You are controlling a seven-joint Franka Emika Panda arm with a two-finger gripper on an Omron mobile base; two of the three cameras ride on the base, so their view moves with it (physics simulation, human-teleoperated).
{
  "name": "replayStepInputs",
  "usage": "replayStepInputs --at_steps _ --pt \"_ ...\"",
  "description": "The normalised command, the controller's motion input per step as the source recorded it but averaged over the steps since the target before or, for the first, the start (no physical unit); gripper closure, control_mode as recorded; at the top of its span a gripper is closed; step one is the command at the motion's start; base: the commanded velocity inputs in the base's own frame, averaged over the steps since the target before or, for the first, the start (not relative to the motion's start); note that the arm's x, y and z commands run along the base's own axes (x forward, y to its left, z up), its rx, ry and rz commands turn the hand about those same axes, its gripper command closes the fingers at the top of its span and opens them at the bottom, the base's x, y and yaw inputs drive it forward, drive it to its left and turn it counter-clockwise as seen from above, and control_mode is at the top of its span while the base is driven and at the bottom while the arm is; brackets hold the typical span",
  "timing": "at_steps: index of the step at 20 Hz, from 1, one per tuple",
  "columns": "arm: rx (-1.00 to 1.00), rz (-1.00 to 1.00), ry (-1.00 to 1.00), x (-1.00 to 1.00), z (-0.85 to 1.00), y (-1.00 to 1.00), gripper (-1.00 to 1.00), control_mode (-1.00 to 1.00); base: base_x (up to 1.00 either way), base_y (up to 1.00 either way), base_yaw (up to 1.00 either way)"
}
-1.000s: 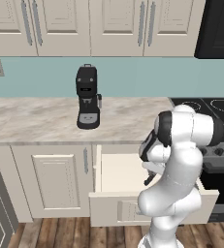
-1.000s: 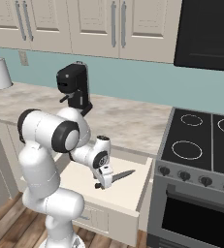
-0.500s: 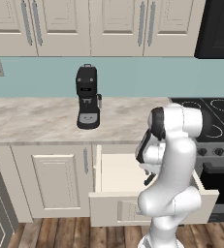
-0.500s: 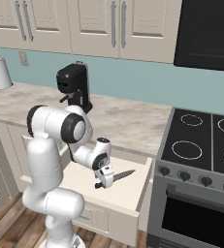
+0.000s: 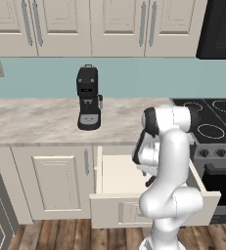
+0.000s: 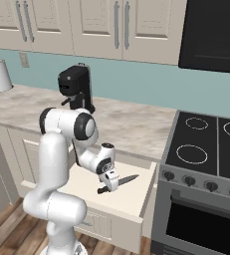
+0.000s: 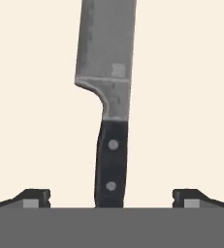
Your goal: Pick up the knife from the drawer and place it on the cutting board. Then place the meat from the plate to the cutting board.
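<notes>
While flat, knife [image 7: 106,97] blade away from end effector [image 7: 111,197].

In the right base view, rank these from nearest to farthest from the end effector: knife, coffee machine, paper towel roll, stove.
1. The knife, lying in the open drawer directly under the end effector.
2. The stove, off to the right.
3. The coffee machine, back on the counter.
4. The paper towel roll, at the far left.
Stove is clearly nearer than coffee machine.
</notes>
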Motion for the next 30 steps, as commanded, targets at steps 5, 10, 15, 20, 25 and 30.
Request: replayStepInputs --at_steps 5,10,15,20,25,30 --pt "0.00 0.05 0.00 0.27 -0.39 0.00 -1.00 -1.00 0.00 0.00 0.00" --pt "0.00 0.05 0.00 0.11 -0.39 0.00 -1.00 -1.00 0.00 0.00 0.00" --pt "0.00 0.03 -0.05 0.12 -0.46 0.03 -1.00 -1.00 0.00 0.00 0.00" --pt "0.00 0.00 -0.05 0.09 -0.48 0.16 1.00 -1.00 0.00 0.00 0.00" --pt "0.00 0.00 -0.05 -0.10 -0.72 0.22 1.00 -1.00 0.00 0.00 0.00" --pt "0.00 0.00 -0.08 -0.31 -0.84 0.49 1.00 -1.00 0.00 0.00 0.00"
